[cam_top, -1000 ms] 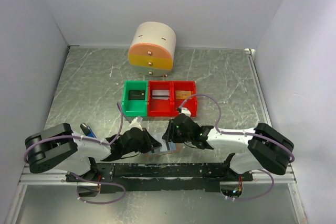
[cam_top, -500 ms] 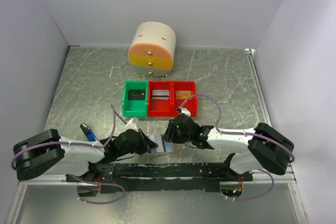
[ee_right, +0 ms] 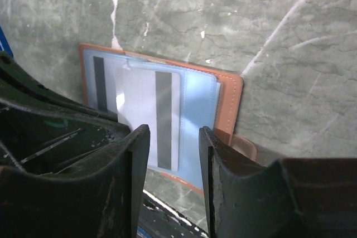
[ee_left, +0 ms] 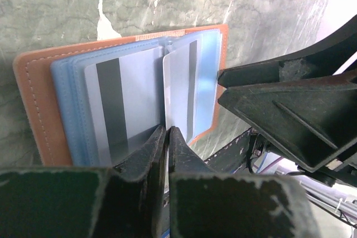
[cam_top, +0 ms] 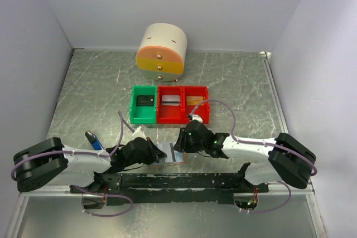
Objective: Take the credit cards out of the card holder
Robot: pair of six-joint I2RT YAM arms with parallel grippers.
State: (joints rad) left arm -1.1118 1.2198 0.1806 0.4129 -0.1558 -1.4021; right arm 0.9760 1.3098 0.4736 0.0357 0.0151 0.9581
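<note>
Tan card holder (ee_left: pixel 30 98) lies between left claw (ee_left: pixel 167 135), pinching a credit card (ee_left: pixel 177 76), and spread right claw (ee_right: pixel 173 132).

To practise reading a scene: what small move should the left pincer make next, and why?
Probably pull the left pincer back, sliding the credit card out of the card holder: its jaws look closed on the card's edge, and the open right pincer sits at the holder's opposite edge, seemingly steadying it.
</note>
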